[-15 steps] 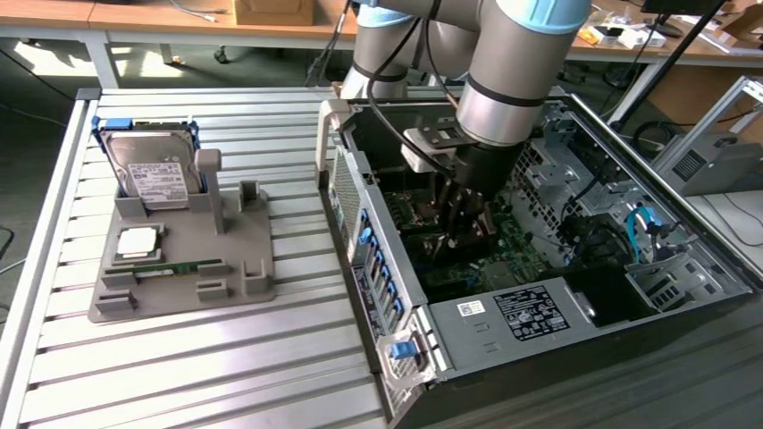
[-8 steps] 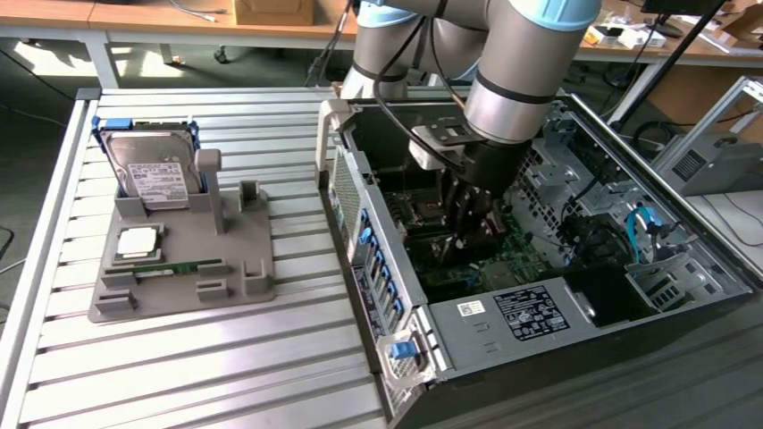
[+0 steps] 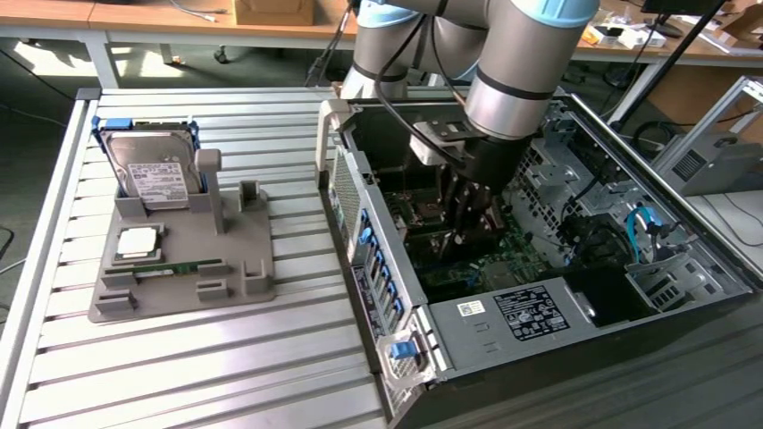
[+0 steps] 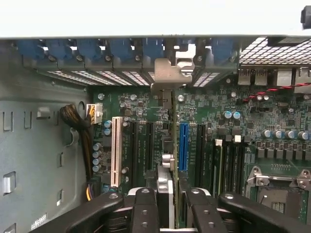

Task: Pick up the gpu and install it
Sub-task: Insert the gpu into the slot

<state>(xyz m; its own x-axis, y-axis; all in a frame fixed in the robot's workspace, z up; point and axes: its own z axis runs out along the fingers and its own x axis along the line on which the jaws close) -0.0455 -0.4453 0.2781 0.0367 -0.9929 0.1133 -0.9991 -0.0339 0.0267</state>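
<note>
- Installation step: your black two-fingered hand [image 4: 167, 204] pinches the gpu, a thin dark circuit card with a silvery metal bracket [image 4: 167, 73], edge-on inside the open grey computer case [image 3: 477, 322] on the table.
- Seating it should call for keeping the card upright over its blue slot [image 4: 183, 145], judging from here.

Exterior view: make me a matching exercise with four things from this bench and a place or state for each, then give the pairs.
Things:
1. graphics card
2. hard drive
3. memory stick
4. gripper

Places or states:
A. lying flat on the gray holder
B. standing on edge over the green board inside the computer case
C. shut on the card's edge
D. propped up at the holder's far end

Pairs: 1-B, 2-D, 3-A, 4-C
</note>
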